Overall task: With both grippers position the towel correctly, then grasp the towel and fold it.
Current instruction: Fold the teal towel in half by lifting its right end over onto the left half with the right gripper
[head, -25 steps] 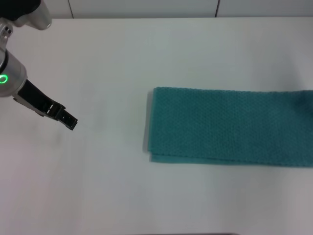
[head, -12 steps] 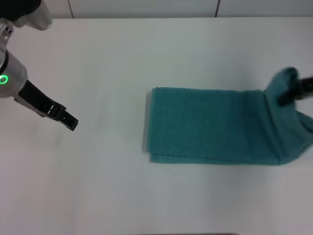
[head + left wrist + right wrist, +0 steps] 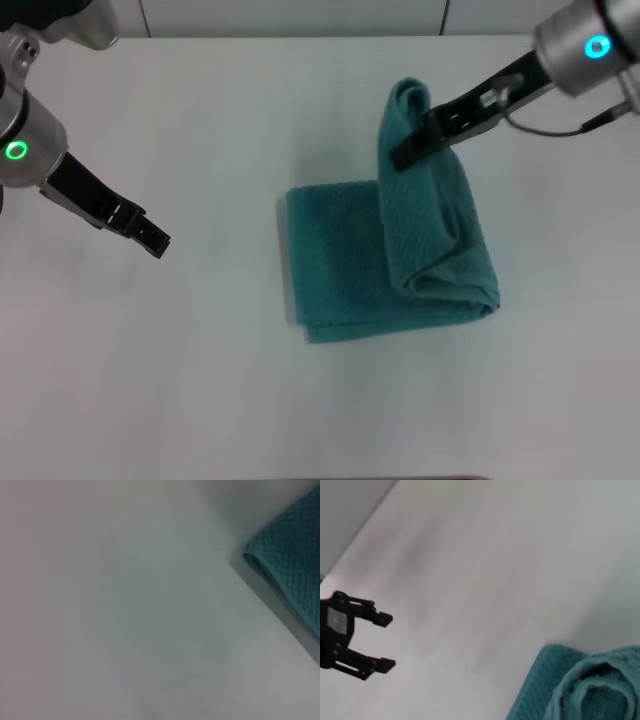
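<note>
The right tool (image 3: 408,150), slim black pincers on a white-and-grey arm, is clamped on an end of the teal-green waffle-textured terry towel (image 3: 340,265) and holds it raised. From the pinch the cloth hangs down in a loose drape onto the right part of the flat portion below, which lies on the white worktop (image 3: 250,400). A moment ago the towel stretched long from side to side with this end lifted at the far right; now the end has been carried leftward over the cloth, so the footprint is nearly square. The left tool (image 3: 155,240) hovers well apart to the left of the towel, its two fingers spread open and empty, nearly where it was before. Nothing lies between them.
</note>
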